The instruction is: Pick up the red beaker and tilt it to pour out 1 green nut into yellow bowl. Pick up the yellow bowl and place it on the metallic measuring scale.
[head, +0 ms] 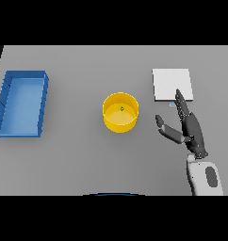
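- Far left of the grey desk (78,160): a blue tray (21,103), long and rectangular, with raised walls. Nothing can be made out on its pale blue floor.
- The tray runs front to back, set a little askew, well apart from everything else.
- Over to the middle: the yellow bowl (120,113), round, upright, standing alone on the desk.
- Inside the bowl there's a tiny green nut (122,109), lying on the bottom near the centre.
- The bowl sits between the tray and the scale, nearer the scale, touching neither.
- Moving right, toward the back: the scale (171,84), a flat pale square plate lying on the desk, with a small light mark at its front edge.
- The scale's top carries nothing; the bowl is off to its left and a bit closer to the robot.
- Now the right hand (193,132), coming up from the lower right on its white and grey arm.
- The hand is spread wide: fingers straight and pointing away toward the scale's front edge, fingertips just reaching over it, thumb splayed out to the left toward the bowl.
- It holds nothing, and there's a clear gap of bare desk between thumb and bowl.
- No red beaker to be seen in this view, and no left hand either.
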Controlling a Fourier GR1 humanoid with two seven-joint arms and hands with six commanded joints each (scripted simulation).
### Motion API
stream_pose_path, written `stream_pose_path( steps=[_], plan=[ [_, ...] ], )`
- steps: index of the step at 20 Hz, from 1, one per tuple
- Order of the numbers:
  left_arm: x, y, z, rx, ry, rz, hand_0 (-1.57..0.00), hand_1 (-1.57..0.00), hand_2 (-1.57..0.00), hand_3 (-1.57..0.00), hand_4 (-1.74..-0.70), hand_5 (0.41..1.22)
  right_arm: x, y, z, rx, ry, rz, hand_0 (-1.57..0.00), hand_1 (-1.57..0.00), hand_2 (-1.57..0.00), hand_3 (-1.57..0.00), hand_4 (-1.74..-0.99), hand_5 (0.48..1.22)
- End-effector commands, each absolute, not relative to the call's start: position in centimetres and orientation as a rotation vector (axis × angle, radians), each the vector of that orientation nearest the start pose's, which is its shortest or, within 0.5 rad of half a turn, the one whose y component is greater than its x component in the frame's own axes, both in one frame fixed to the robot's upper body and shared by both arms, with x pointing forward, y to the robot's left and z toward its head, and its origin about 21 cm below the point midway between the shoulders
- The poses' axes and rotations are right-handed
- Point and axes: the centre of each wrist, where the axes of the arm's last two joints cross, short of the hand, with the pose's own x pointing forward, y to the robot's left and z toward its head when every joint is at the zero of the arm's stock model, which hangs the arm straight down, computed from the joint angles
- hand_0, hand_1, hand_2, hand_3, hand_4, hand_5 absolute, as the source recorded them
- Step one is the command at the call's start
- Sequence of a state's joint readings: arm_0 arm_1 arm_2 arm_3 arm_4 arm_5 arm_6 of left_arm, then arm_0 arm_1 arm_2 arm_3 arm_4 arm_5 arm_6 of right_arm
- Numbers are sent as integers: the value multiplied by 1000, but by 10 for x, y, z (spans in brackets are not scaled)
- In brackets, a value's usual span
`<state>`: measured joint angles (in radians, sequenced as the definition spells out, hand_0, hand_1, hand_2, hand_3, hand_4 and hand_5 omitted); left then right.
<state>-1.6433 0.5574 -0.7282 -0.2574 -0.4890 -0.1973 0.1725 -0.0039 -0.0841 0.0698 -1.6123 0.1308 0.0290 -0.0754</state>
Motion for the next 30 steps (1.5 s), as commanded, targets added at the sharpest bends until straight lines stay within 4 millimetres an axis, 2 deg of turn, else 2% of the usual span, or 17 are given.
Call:
stream_pose_path(
  steps=[1, 3, 4, 6, 10, 11, 12, 13, 17, 19, 22, 24, 26, 27, 29, 30],
  plan=[
    [482, 223, 343, 1305, -1185, -1170, -1571, -1560, -1560, -1400, -1707, 1220, 246, -232, 11, -92, -1702, 271, 1, 1, 1, 1, -1304, 653],
    [482, 256, 330, 1229, -1195, -998, -1571, -1564, -1564, -1437, -1719, 1220, 244, -225, 9, -81, -1692, 270, 1, 1, 1, 1, -1298, 651],
    [481, 267, 325, 1222, -1180, -933, -1571, -1566, -1565, -1398, -1724, 1220, 246, -227, 9, -85, -1678, 261, 1, 1, 1, 1, -1294, 649],
    [481, 282, 300, 1190, -1160, -819, -1571, -1568, -1567, -1406, -1730, 1221, 249, -226, 10, -78, -1660, 248, 1, 1, 1, 1, -1276, 651],
    [473, 325, 242, 1097, -1035, -630, -1571, -1570, -1569, -1503, -1736, 1221, 247, -227, 7, -61, -1669, 253, 1, 1, 1, 1, -1285, 663],
    [472, 328, 229, 1063, -1023, -588, -1571, -1570, -1570, -1437, -1737, 1221, 247, -228, 6, -73, -1673, 265, 1, 1, 1, 1, -1293, 667],
    [469, 333, 215, 1040, -989, -557, -1571, -1570, -1570, -1464, -1738, 1221, 245, -229, 4, -74, -1677, 261, 1, 1, 1, 1, -1302, 671],
    [466, 336, 202, 1016, -984, -513, -1571, -1570, -1570, -1418, -1739, 1221, 246, -228, 6, -68, -1677, 265, 1, 1, 1, 1, -1307, 677],
    [450, 350, 165, 964, -937, -385, -1571, -1571, -1571, -1508, -1740, 1221, 246, -229, 4, -70, -1663, 281, 1, 1, 1, 1, -1304, 700],
    [438, 355, 151, 966, -938, -371, -1571, -1571, -1571, -1478, -1740, 1221, 242, -229, 3, -74, -1683, 293, 1, 1, 1, 1, -1307, 714],
    [421, 357, 140, 962, -961, -347, -1571, -1571, -1571, -1386, -1740, 1221, 245, -229, 3, -79, -1673, 299, 1, 1, 1, 1, -1315, 722],
    [411, 351, 139, 958, -964, -329, -1571, -1571, -1571, -1340, -1738, 1221, 244, -229, 4, -89, -1672, 300, 1, 1, 1, 1, -1327, 724],
    [401, 348, 135, 958, -969, -302, -1571, -1571, -1571, -1319, -1737, 1146, 248, -230, 5, -80, -1671, 293, 1, 1, 1, 1, -1335, 725],
    [399, 347, 130, 943, -966, -298, -1571, -1571, -1571, -1369, -1682, 1106, 245, -229, 4, -81, -1676, 292, 1, 1, 1, 1, -1336, 727],
    [391, 344, 123, 918, -965, -314, -1571, -1571, -1571, -1442, -1588, 962, 244, -228, 4, -95, -1669, 305, 1, 1, 1, 1, -1326, 728],
    [387, 344, 121, 908, -967, -317, -1571, -1571, -1571, -1273, -1502, 896, 245, -224, 5, -85, -1681, 303, 1, 1, 1, 1, -1326, 730]
  ],
)
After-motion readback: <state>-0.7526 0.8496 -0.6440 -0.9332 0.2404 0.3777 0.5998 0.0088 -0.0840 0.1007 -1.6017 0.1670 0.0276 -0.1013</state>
